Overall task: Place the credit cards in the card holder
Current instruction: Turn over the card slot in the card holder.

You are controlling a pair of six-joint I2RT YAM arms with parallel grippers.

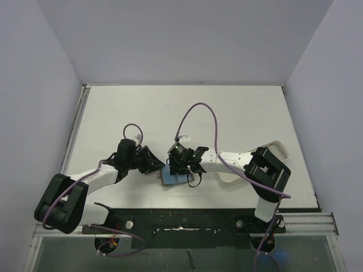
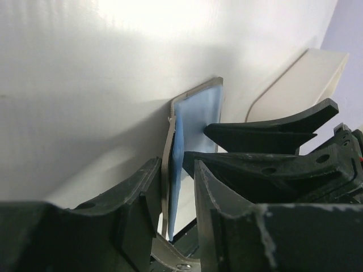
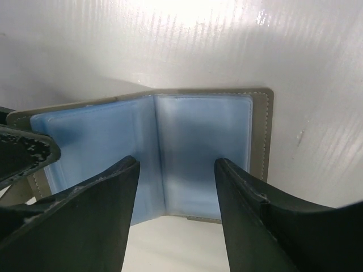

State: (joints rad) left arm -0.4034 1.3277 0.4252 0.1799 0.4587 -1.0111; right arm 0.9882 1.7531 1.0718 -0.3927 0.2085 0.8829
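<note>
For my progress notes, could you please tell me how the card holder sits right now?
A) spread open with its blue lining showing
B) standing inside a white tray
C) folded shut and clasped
A: the right wrist view shows the card holder opened out, with both light blue inner panels exposed on either side of the fold.

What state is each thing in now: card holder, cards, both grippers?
card holder, open, blue lining facing up
left gripper, jaws slightly apart on either side of the card holder's edge, looks unclamped
right gripper, jaws open above the lining, holding nothing
credit cards, none visible in any view
</note>
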